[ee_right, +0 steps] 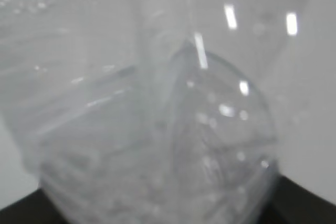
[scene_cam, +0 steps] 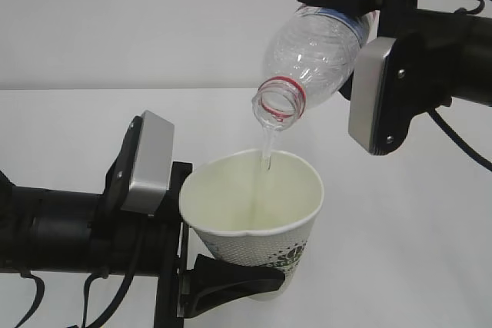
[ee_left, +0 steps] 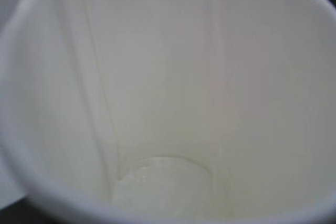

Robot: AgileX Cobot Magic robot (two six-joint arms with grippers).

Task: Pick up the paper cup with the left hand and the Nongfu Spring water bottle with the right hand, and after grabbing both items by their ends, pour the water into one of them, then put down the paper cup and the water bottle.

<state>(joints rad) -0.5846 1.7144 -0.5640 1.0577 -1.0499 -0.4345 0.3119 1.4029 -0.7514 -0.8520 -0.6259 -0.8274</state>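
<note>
Exterior view: the far end of the Nongfu Spring water bottle (scene_cam: 315, 48) is hidden behind the right hand (scene_cam: 361, 5), and only a sliver of red label shows at its upper edge. The base of the paper cup (scene_cam: 257, 217) is partly covered by the black jaws of the left hand (scene_cam: 231, 282). Both arms run out of frame.

The right wrist view is filled with blurred clear plastic; no detail of the jaws can be made out there. The left wrist view shows only the cup's cream-white inside, with a pale pool at the bottom.

Count: one cup, one bottle, two arms.

The cup is white and tapered, with dark green print low on its side. It is held at lower centre above the white table (scene_cam: 61, 128), left jaws clamped on its lower part. The bottle is clear, ribbed, uncapped, with a red neck ring. It is tilted mouth-down at upper right, right jaws gripping its far end. A thin stream of the water (scene_cam: 267, 151) falls from its mouth into the cup.
</note>
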